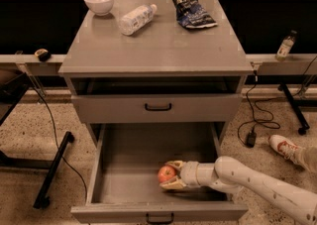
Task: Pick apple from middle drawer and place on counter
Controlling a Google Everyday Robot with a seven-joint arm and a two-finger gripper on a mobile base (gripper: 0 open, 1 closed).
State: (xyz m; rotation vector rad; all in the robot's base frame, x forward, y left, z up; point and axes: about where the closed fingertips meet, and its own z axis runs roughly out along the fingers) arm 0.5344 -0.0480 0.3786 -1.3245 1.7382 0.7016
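"Where is the small round red apple [166, 173]?"

"It lies in the wide grey metal middle drawer [124, 169], which is pulled open, near the front right."

"And your hand [168, 175]?"

"Down in that drawer, its two pale fingers [174, 164] half open either side of the apple. Whether they touch it, I cannot tell."

The arm [257, 185] is cut off at the picture's right and bottom edges. The gripper [168, 175] sits at the apple [165, 172], near the front edge of the middle drawer [133, 169]. Contact with the apple cannot be determined. The drawer handle [159, 217] is cut off below. Print on the bag [190, 8] is unreadable.
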